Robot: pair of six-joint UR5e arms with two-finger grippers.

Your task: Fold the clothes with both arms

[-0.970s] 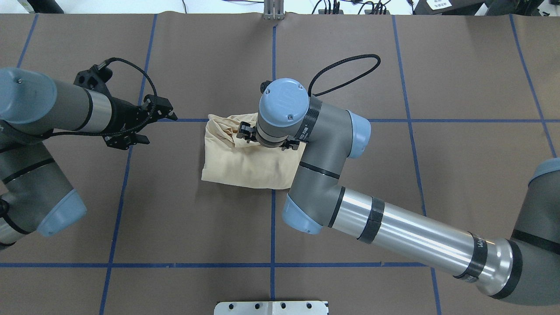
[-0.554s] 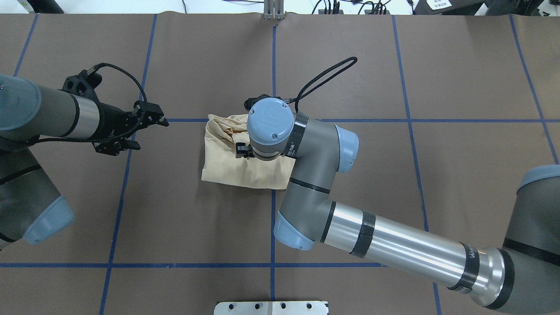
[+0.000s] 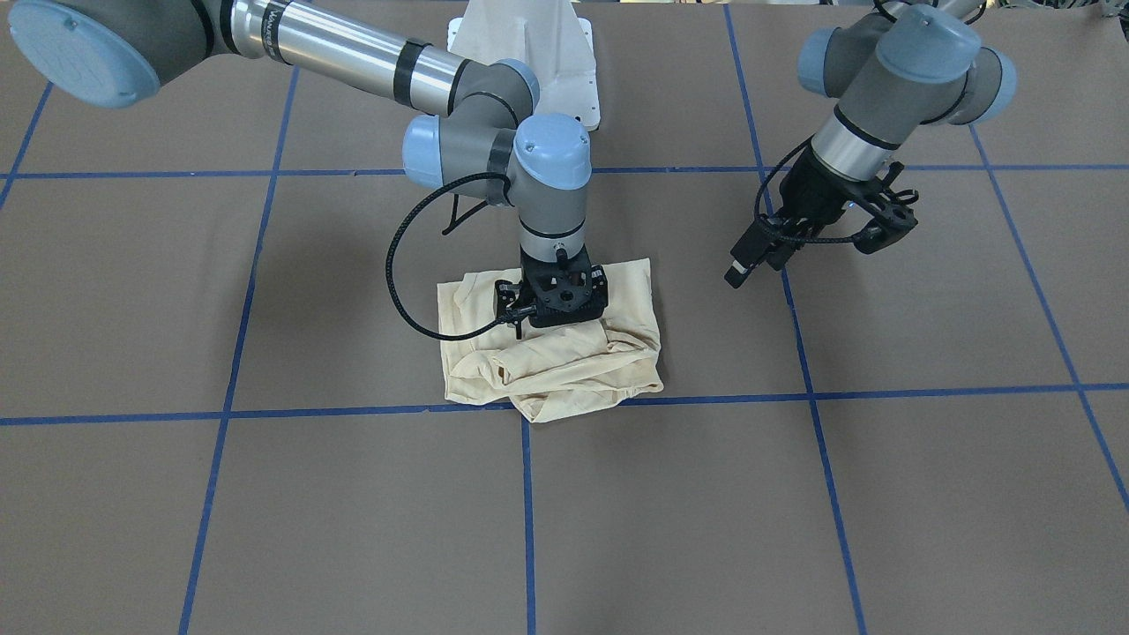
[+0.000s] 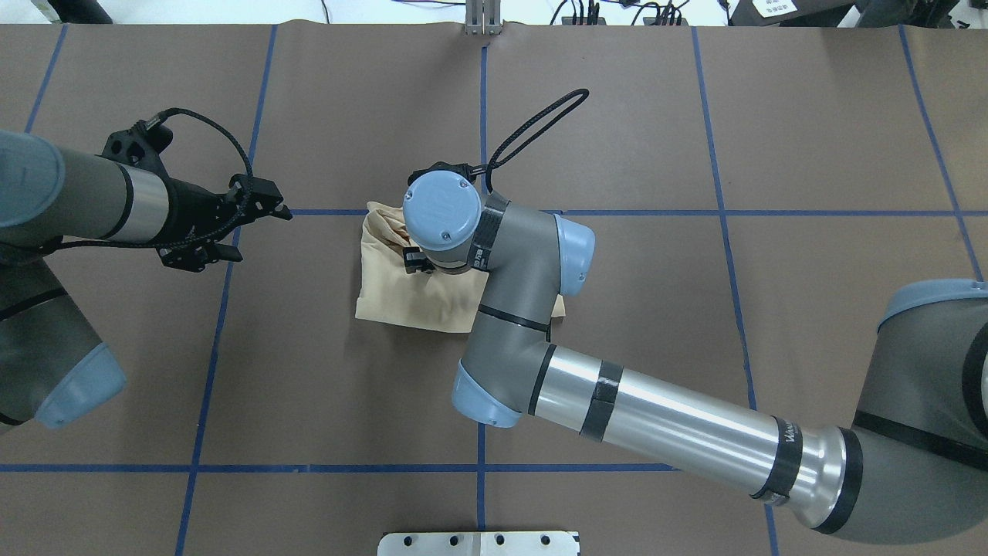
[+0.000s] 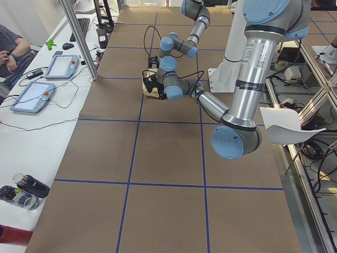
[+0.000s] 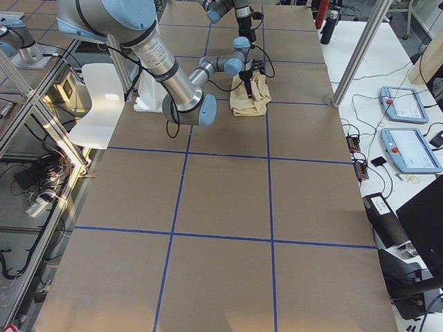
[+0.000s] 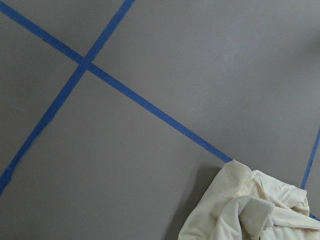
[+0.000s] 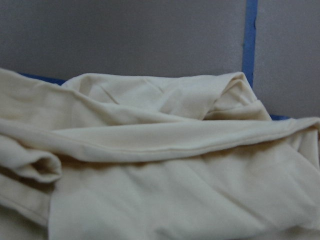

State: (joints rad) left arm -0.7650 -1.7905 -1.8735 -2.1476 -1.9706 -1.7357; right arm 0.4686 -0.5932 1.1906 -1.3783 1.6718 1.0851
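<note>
Exterior front-facing view: the cream T-shirt (image 3: 564, 366) lies bunched in a rough, folded heap at frame centre on the brown table (image 3: 265, 529). Its lower edge laps over a blue tape line (image 3: 882, 391). The right gripper (image 3: 553, 316) points straight down onto the heap's upper middle; I cannot tell whether its fingers are apart or pinching cloth. The left gripper (image 3: 751, 263) hangs at upper right, well apart from the shirt, its 2 fingers spread and empty.
</note>
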